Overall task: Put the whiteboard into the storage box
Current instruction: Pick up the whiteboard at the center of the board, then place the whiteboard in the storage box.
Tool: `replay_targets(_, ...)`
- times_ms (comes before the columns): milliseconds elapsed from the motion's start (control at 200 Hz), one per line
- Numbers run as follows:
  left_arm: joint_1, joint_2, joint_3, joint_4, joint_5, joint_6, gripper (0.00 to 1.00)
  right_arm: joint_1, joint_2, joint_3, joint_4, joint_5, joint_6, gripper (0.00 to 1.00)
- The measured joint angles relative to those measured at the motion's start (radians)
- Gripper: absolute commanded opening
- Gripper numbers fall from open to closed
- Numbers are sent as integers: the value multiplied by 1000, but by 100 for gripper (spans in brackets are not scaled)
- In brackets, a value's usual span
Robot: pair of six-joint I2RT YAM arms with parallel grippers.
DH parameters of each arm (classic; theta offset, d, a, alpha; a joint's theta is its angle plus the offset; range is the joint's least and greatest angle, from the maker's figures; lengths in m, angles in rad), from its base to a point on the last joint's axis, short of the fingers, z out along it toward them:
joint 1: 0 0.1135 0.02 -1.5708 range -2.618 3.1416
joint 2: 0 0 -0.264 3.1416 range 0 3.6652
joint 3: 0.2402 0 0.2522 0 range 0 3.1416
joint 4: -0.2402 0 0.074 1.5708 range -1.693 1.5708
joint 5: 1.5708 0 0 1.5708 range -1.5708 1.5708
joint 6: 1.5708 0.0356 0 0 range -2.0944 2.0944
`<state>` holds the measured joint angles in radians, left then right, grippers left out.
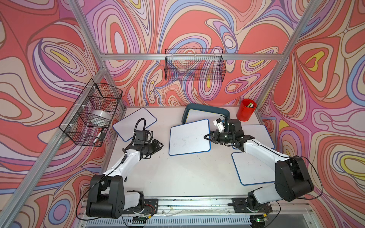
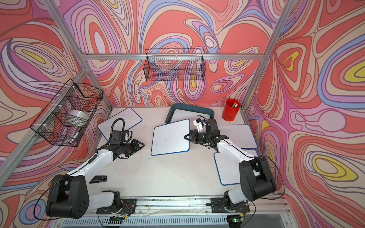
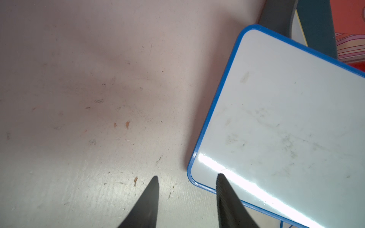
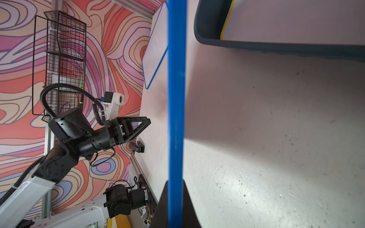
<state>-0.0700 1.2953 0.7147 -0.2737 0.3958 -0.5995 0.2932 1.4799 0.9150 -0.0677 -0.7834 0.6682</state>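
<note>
Our right jaws clamp the whiteboard (image 1: 189, 137) at its 3 o'clock edge; the left jaws stand slightly parted, empty. It sits mid bench (image 1: 177, 173), the storage box (image 1: 209, 108) at its 1 o'clock. We should raise it over the rim, then lower flat.

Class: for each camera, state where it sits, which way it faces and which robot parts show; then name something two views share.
Top views: high over the near edge, looking down on the table; both arms, left gripper, right gripper show.
Left wrist: on the left arm, facing down past its open fingers at table and whiteboard.
Right wrist: on the right arm, sighting along the gripped whiteboard toward the storage box; left arm shows.
Shared: both wrist views show that whiteboard.
</note>
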Motion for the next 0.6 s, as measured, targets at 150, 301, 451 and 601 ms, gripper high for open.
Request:
replay_targets(150, 0, -4, 4, 1, -4, -4, 44, -18, 0, 25, 24, -26, 16, 0)
replay_targets(301, 0, -6, 4, 1, -3, -10, 44, -39, 1, 63, 64, -56, 35, 0)
replay_targets(451, 0, -6, 4, 1, -3, -15, 44, -76, 11, 103, 103, -77, 52, 0)
replay_targets(601, 0, -6, 4, 1, -7, -15, 44, -134, 48, 126, 158, -89, 84, 0)
